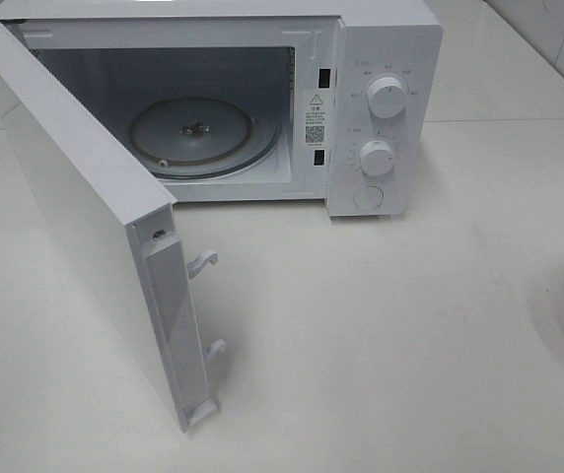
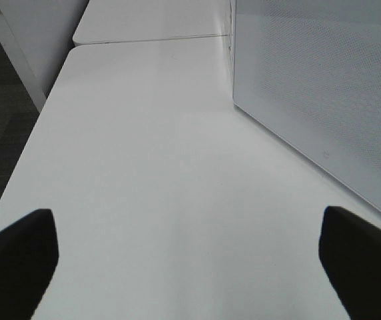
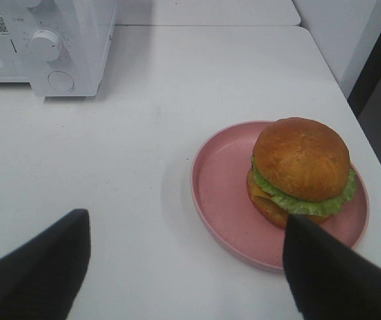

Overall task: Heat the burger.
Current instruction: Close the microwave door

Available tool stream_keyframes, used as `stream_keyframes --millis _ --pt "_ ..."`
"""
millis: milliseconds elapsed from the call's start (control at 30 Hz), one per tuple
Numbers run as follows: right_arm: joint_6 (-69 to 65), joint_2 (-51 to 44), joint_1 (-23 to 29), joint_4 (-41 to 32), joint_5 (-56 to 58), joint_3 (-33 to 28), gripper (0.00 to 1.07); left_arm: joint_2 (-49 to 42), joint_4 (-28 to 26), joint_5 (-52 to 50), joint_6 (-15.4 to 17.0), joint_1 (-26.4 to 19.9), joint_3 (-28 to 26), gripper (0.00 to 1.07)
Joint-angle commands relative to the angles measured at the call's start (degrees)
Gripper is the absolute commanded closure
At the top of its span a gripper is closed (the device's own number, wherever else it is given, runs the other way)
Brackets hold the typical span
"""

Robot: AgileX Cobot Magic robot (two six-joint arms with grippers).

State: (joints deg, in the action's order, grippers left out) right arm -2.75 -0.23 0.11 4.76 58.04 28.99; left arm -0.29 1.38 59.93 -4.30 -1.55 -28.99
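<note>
A white table [image 1: 381, 325] fills the scene, and on it a white microwave [image 1: 381, 59] is set with its door [image 1: 75, 207] swung wide open. Inside the microwave a glass turntable [image 1: 203, 133] is seen, bare. Two white knobs [image 1: 387, 97] are stacked on the microwave's control panel. The burger [image 3: 302, 170] is found on a pink plate [image 3: 224, 193], well apart from the microwave, off the side that carries the knobs. The right gripper [image 3: 187, 267] is held open above the table just beside the plate, one finger [image 3: 330, 273] overlapping the plate's rim in the wrist view. The left gripper [image 2: 187, 257] is spread wide and empty beside the microwave's open door.
</note>
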Motion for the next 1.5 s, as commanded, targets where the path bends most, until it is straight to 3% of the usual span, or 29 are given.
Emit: stream_keyframes --millis 33,300,367,400,467,500,533,567,600,633,667,733,967,1233,1367,1433,1500 --pt "0.7 -1.5 -0.2 -0.2 -0.3 -0.1 0.31 -0.7 0.1 -1.8 1.2 -0.1 -1.5 0.07" --pt "0.7 -1.5 -0.2 -0.2 -0.3 -0.1 0.31 5.8 0.3 -9.5 1.3 -0.1 -1.8 0.15" --pt "0.7 -1.5 -0.2 -0.2 -0.3 -0.1 0.31 8.8 0.3 -13.2 1.3 -0.1 -1.8 0.28" --pt "0.7 -1.5 -0.2 -0.2 -0.3 -0.1 0.31 8.8 0.3 -13.2 1.3 -0.1 -1.8 0.28" --pt "0.7 -1.5 -0.2 -0.2 -0.3 -0.1 0.31 11.6 0.3 -16.0 1.3 -0.1 -1.8 0.49" --pt "0.7 -1.5 -0.2 -0.2 -0.3 -0.1 0.31 11.6 0.3 -16.0 1.3 -0.1 -1.8 0.49" --pt "0.7 -1.5 -0.2 -0.2 -0.3 -0.1 0.31 13.5 0.3 -17.7 1.3 -0.1 -1.8 0.66" --pt "0.7 -1.5 -0.2 -0.2 -0.3 -0.1 0.31 13.5 0.3 -17.7 1.3 -0.1 -1.8 0.66" --pt "0.7 -1.5 -0.2 -0.2 -0.3 -0.1 0.31 14.3 0.2 -18.7 1.3 -0.1 -1.7 0.75" --pt "0.7 -1.5 -0.2 -0.2 -0.3 -0.1 0.31 15.9 0.2 -21.2 1.3 -0.1 -1.2 0.93" --pt "0.7 -1.5 -0.2 -0.2 -0.3 -0.1 0.31 15.9 0.2 -21.2 1.3 -0.1 -1.2 0.93" --pt "0.7 -1.5 -0.2 -0.2 -0.3 -0.1 0.31 18.4 0.3 -26.0 1.2 -0.1 0.3 1.07" --pt "0.7 -1.5 -0.2 -0.2 -0.3 -0.1 0.31 23.3 -0.3 -38.4 1.3 -0.1 5.7 1.07" --pt "0.7 -1.5 -0.2 -0.2 -0.3 -0.1 0.31 30.4 -0.3 -67.8 1.2 -0.1 16.3 1.07" --pt "0.7 -1.5 -0.2 -0.2 -0.3 -0.1 0.31 34.0 -0.3 -76.1 1.1 -0.1 19.1 1.07" --pt "0.7 -1.5 -0.2 -0.2 -0.3 -0.1 0.31 40.6 -0.3 -85.7 1.1 -0.1 21.1 1.07" --pt "0.7 -1.5 -0.2 -0.2 -0.3 -0.1 0.31 42.2 -0.3 -87.3 1.1 -0.1 21.2 1.07"
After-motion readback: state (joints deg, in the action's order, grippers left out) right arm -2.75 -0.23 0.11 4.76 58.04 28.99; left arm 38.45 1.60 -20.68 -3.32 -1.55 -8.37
